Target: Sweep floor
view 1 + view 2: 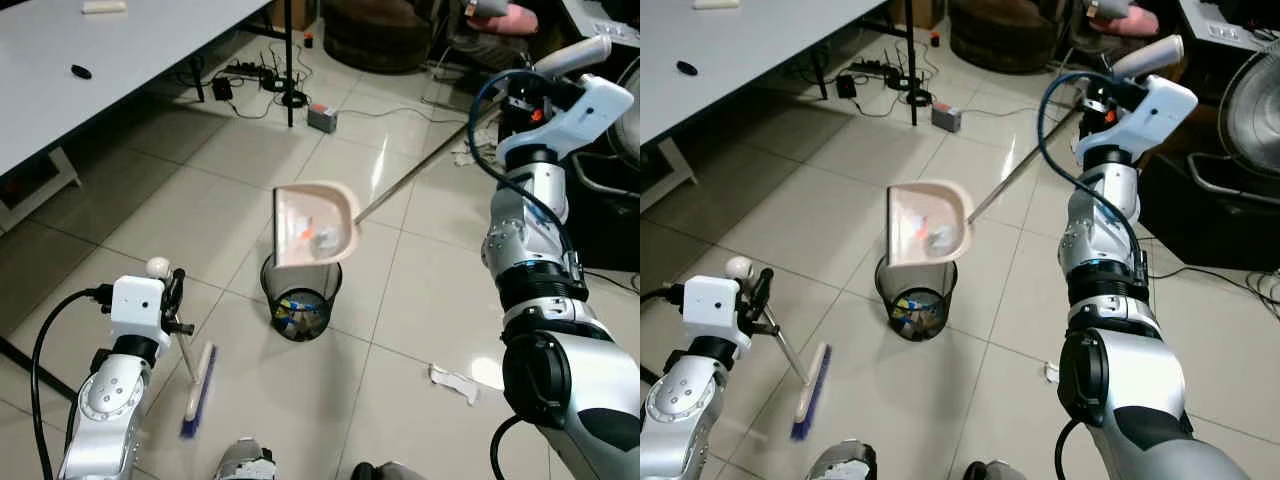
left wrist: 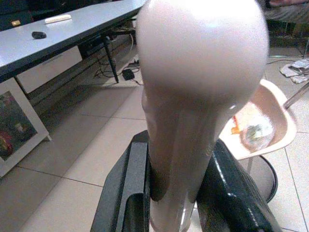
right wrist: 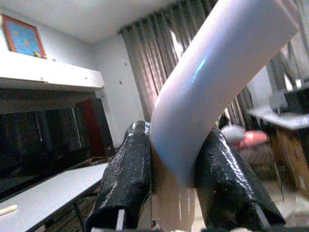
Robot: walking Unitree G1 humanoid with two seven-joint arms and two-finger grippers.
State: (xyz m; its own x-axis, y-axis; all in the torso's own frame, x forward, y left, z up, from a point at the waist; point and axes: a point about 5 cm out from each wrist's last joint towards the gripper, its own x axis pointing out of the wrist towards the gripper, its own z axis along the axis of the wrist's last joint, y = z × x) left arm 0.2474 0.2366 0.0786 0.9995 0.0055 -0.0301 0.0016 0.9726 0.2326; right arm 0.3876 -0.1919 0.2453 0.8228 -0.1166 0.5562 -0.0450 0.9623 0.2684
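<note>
The right gripper [image 3: 174,188] was raised high at the robot's right side, its two black fingers [image 3: 126,179] clamped on the pale grip of the dustpan handle [image 1: 415,175]. The long metal handle ran down and leftward to the dustpan [image 1: 314,224], which was held in the air, tilted, directly above the bin [image 1: 300,298]. The pan's lower edge sat just over the bin's rim. Litter [image 1: 322,236] lay in the pan: a crumpled clear wrapper and an orange scrap. The bin, a black wire-mesh basket standing on the tiled floor [image 1: 200,220], already held mixed rubbish.

The left gripper [image 2: 176,193] was low at the robot's left, fingers [image 2: 128,188] closed on the broom handle [image 2: 193,96] just below its rounded pale knob. The handle slanted down to the broom head [image 1: 198,389], which rested on the floor near the robot's feet, to the left of the bin and apart from it. The head showed a pale back and blue bristles.

A piece of white paper [image 1: 455,382] lay on the tiles to the right of the bin. More paper scraps [image 1: 462,155] lay farther off near the handle's upper run. A grey table [image 1: 120,60] stood at the far left, with a small dark object [image 1: 81,71] on it. Cables and a power strip [image 1: 250,78] lay beneath it.
</note>
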